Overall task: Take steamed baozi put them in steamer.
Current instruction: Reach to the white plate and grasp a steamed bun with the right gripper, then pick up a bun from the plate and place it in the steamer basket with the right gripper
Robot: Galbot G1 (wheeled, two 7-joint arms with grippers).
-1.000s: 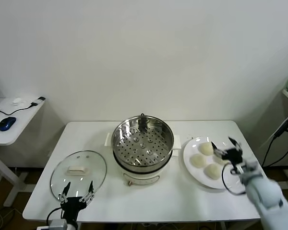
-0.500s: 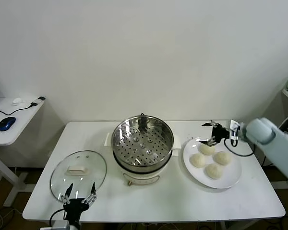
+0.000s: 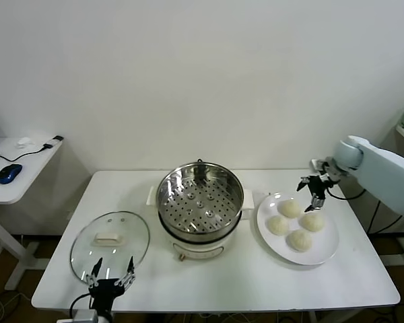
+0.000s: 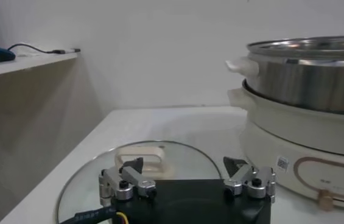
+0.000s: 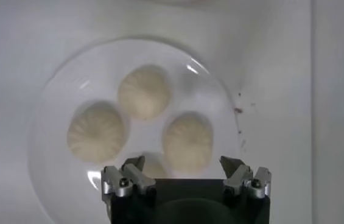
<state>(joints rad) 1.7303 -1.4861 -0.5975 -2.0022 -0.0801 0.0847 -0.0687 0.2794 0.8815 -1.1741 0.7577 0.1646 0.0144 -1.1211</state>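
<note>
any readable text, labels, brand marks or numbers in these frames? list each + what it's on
None can be read.
Small white sticker on the steamer base: a dark square code-like mark, too small to read.
Control panel outline and knob on that base: no legible lettering.
Glass lid, plate and baozi: no markings visible.

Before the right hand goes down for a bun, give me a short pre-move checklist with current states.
1. Right hand open, holding nothing: ok.
2. Right hand above the plate, at its far edge: ok.
3. Four baozi on the plate, none in the steamer: ok.
4. Steamer uncovered, perforated tray bare; glass lid lies on the table: ok.
5. Left hand open, parked at the lid's near edge: ok.
6. Bun alignment under hand: cannot tell.
</note>
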